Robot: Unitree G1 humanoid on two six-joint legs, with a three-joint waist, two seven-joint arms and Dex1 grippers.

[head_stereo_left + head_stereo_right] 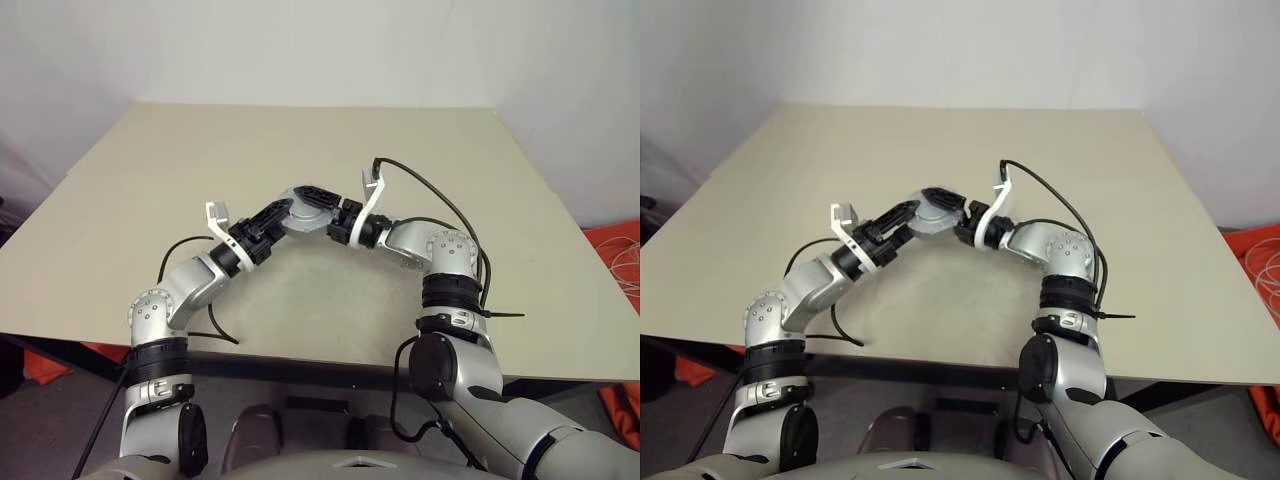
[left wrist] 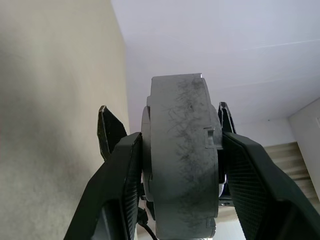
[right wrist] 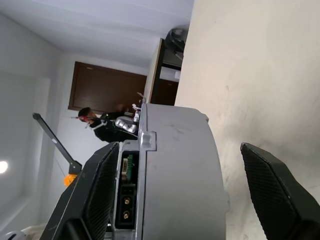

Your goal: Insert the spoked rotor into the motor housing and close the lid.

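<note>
Above the middle of the counter (image 1: 480,200), in the head views, my two arms bend inward and meet gripper to gripper, fingers pointing at each other roughly level. The motor housing (image 1: 312,205) hangs between them, clear of the surface. My left gripper (image 1: 283,213) comes in from one side and my right gripper (image 1: 340,212) from the other. From this far off I cannot make out the spoked rotor or the lid as separate parts.

Along my left wrist view, the housing (image 2: 182,150) stands edge-on, a scuffed grey puck. My left fingers (image 2: 120,190) press against both flat faces and pinch it firmly.

Along my right wrist view, the same puck sits with a connector showing at its edge. One of my right fingers (image 3: 102,185) lies close beside it, and the other stands well apart with bare counter showing in the gap. That hand is spread and grips nothing.

I judge this as a late step: the left hand alone carries the housing, which looks closed from the edge, though I cannot confirm it. Next, I should draw the right hand straight back without knocking the puck, while the left hand keeps its squeeze.
</note>
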